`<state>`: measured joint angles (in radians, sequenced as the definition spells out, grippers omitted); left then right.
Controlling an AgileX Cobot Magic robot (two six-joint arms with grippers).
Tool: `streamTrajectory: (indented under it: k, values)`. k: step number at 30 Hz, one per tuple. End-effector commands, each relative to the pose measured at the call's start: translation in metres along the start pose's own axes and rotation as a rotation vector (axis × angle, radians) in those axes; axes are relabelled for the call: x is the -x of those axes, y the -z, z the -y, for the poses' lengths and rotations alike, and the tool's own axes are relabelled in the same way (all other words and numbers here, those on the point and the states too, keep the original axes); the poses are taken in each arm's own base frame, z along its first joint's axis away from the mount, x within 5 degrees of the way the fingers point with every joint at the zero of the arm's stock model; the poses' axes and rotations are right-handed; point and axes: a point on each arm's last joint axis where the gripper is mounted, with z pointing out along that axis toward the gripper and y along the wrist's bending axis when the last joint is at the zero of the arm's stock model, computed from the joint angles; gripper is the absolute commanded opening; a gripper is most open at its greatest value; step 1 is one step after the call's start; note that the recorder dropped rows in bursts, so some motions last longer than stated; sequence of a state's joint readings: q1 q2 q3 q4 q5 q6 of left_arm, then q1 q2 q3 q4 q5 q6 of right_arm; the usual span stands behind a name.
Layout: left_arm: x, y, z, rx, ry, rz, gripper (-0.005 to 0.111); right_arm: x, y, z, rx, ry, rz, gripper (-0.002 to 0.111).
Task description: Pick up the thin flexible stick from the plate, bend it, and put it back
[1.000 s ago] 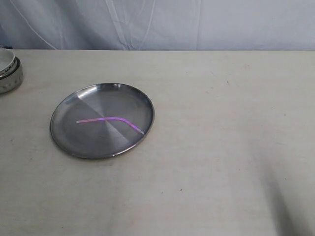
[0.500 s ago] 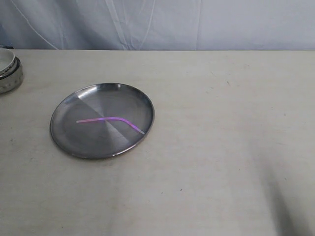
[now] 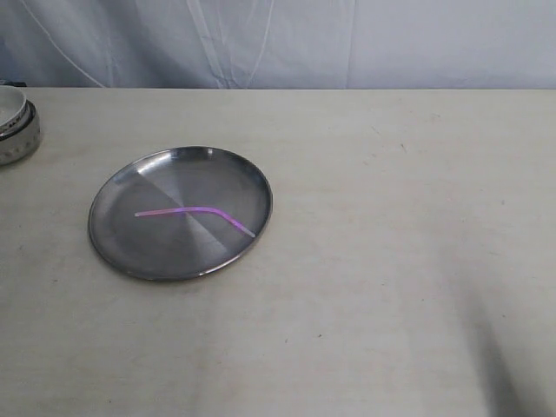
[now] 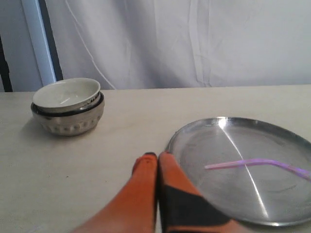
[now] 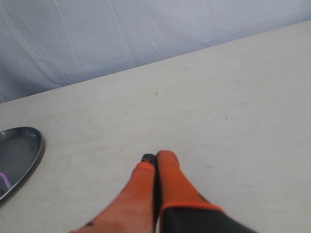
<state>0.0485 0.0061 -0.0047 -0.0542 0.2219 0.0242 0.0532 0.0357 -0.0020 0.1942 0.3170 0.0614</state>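
The stick (image 3: 195, 216) lies flat inside the plate (image 3: 130, 187), free of both pincers. It is pink-purple and kinked: the long leg runs across the plate's middle from left to right in the exterior view, and the short leg angles off toward the near right rim, ending just beside it. The plate rests on the worktop (image 3: 391, 217), left of centre in the exterior view. Left pincer (image 4: 156, 156): closed, orange fingers (image 4: 141, 170) pressed together with nothing between them, positioned over bare worktop just beside the plate rim and apart from the stick. Right pincer (image 5: 156, 156): closed in the same way, gripping nothing, over bare worktop and well apart from the plate, of which only an edge shows in the right wrist view. Neither pincer appears in the exterior view. Two stacked bowls (image 4: 68, 104), a white one nested in a patterned one, stand on the worktop well apart from the plate, at the far left edge of the exterior view. A pale drape (image 3: 278, 43) hangs behind the worktop
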Motion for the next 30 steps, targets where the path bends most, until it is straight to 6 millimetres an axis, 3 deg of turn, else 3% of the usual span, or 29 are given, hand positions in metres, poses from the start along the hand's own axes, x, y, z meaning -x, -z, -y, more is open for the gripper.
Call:
streamTrajectory:
  k: [1, 30]
  values:
    - [-0.0028, 0.0001, -0.0004, 0.006, -0.01, -0.015, 0.0, 0.0004, 0.0002, 0.0002, -0.001, 0.005, 0.012, -0.001]
    - [-0.0016, 0.0001, -0.0005, 0.007, -0.014, -0.002, 0.0, 0.0004, 0.0002, 0.0002, -0.001, 0.005, 0.012, -0.001]
